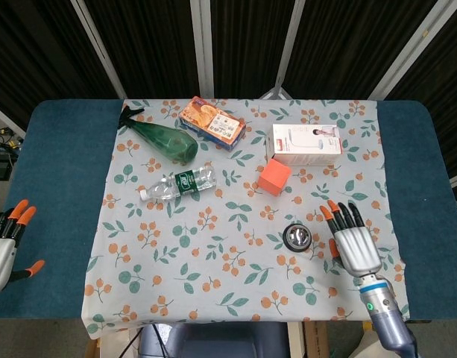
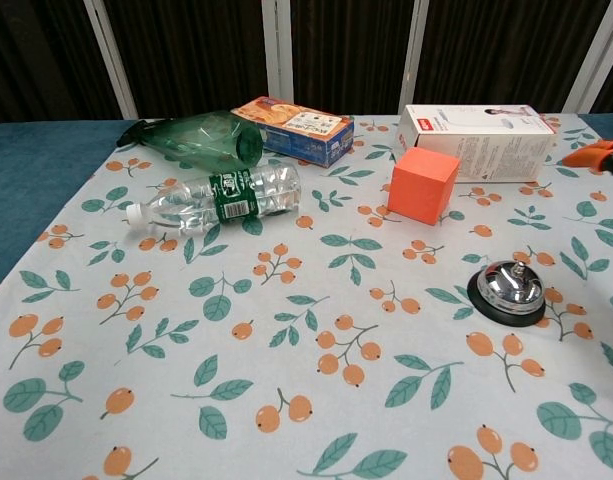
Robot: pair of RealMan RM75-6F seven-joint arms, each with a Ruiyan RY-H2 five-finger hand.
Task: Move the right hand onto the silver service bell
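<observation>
The silver service bell (image 1: 297, 236) (image 2: 507, 291) stands on its black base on the floral cloth, uncovered. My right hand (image 1: 353, 240) hovers to the right of the bell, apart from it, fingers spread and holding nothing. In the chest view only its orange fingertips (image 2: 598, 153) show at the right edge. My left hand (image 1: 4, 245) rests at the far left over the blue table, fingers apart and empty.
An orange cube (image 1: 273, 177) and a white box (image 1: 306, 144) lie beyond the bell. A clear water bottle (image 1: 177, 183), a green spray bottle (image 1: 163, 139) and a snack box (image 1: 212, 122) lie at the back left. The blue table edge (image 1: 429, 224) runs along the right.
</observation>
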